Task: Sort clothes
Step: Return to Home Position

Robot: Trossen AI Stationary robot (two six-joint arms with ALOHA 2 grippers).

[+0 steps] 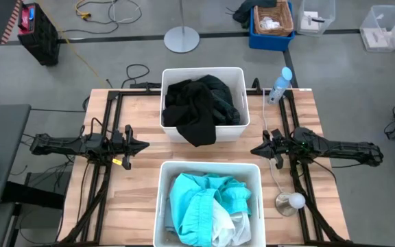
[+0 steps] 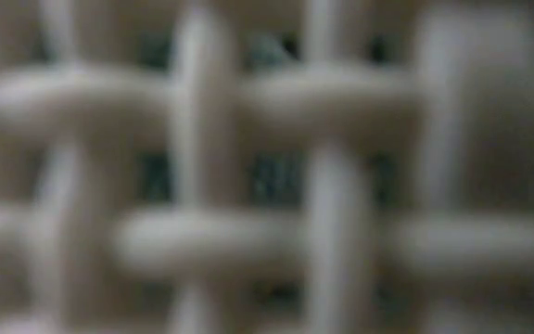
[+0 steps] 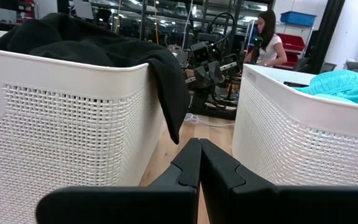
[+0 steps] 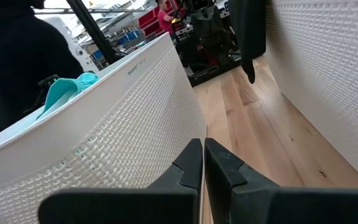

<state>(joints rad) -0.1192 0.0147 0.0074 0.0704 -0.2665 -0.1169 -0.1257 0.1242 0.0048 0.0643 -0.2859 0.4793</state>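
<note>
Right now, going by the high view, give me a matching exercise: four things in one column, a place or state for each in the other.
1. black clothes
2. turquoise garment
3. bottle
4. left gripper

A. standing on the table right of the top bin
B. shut, left of the gap between the bins
C. lying in the bottom bin
D. heaped in the top bin, one fold over its rim

Pairs: 1-D, 2-C, 3-A, 4-B

The right gripper waits shut opposite.

Matte-black skeletal left arm [image 1: 67, 145] and right arm [image 1: 334, 147], yellow tag [image 1: 117, 162] near left gripper [image 1: 145, 145].
</note>
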